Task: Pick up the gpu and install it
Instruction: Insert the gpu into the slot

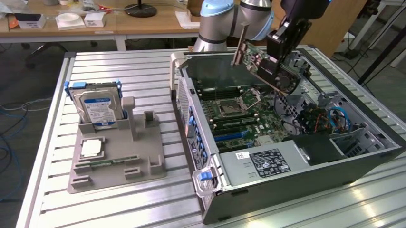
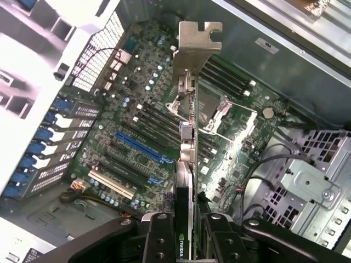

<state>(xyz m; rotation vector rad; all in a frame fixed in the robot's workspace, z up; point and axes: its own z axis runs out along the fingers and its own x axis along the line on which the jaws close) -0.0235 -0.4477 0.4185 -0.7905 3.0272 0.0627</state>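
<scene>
Fingers [image 2: 159, 241] of the gripper [image 2: 189, 244] are pressing from both sides on the graphics card [image 2: 187, 159], partly closed and pinching it edge-on, with its silver bracket [image 2: 196, 41] pointing away from the gripper. In this wrist view the card is hanging clear above the motherboard [image 2: 137, 82], which is lying inside the open computer case [image 2: 285, 60]; a blue slot [image 2: 140, 145] is sitting empty on the board below the card. In the exterior view the gripper [image 1: 276, 53] is holding the card [image 1: 261, 64] tilted over the far end of the case [image 1: 304, 190], not touching the board. The case is lying on its side on the table [image 1: 127, 61], containing the motherboard [image 1: 244, 118] and a grey power supply [image 1: 266, 161]. On the exterior view's left a grey tray [image 1: 114, 178] is carrying a hard drive [image 1: 98, 109] standing upright, a processor [image 1: 92, 148] lying flat, and a memory stick [image 1: 104, 163].
</scene>
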